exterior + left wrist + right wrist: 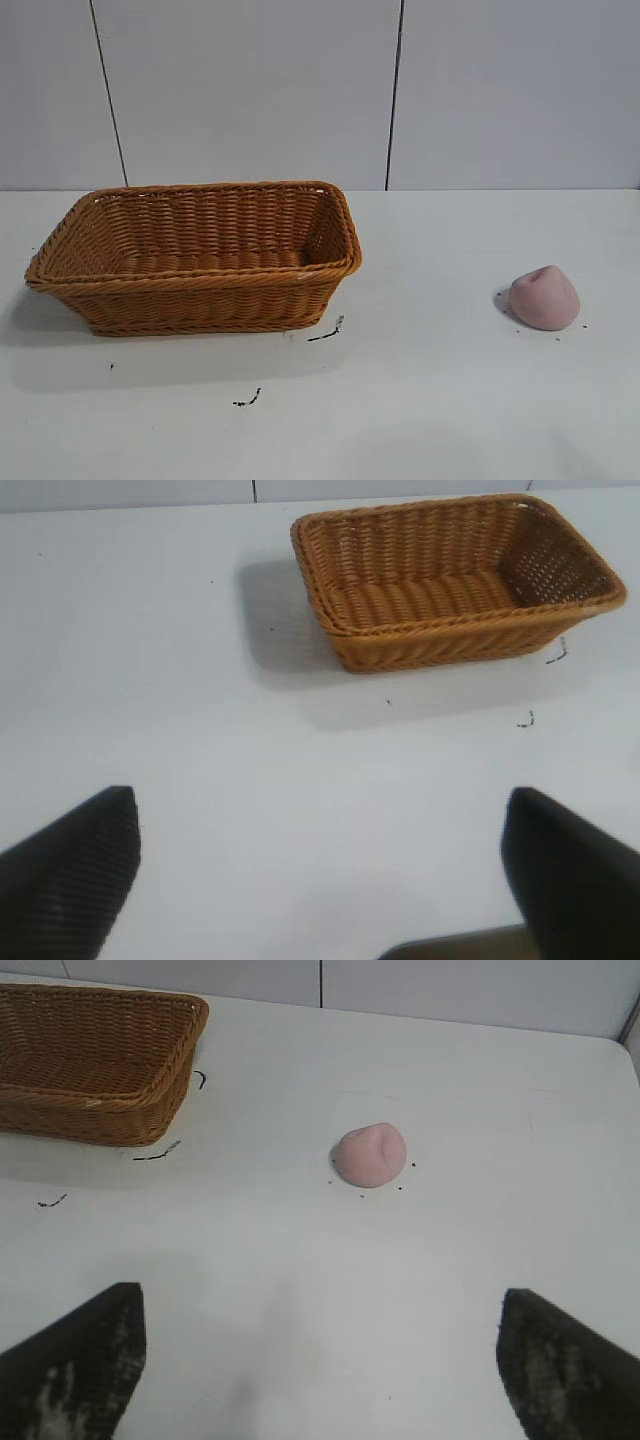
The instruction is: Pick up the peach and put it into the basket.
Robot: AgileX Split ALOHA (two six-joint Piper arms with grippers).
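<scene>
A white desk (420, 400) is shown bearing a wicker basket (200, 290) at nine o'clock and a peach (544, 298) well apart at three o'clock, untouched. The peach lies ahead of the right end effector (320, 1360), the nearer one, fingers spread; the left end effector (320, 875), also spread, faces the basket.

Woven wicker basket (200, 255), matte pink peach (544, 298), smooth white table (430, 400).
</scene>
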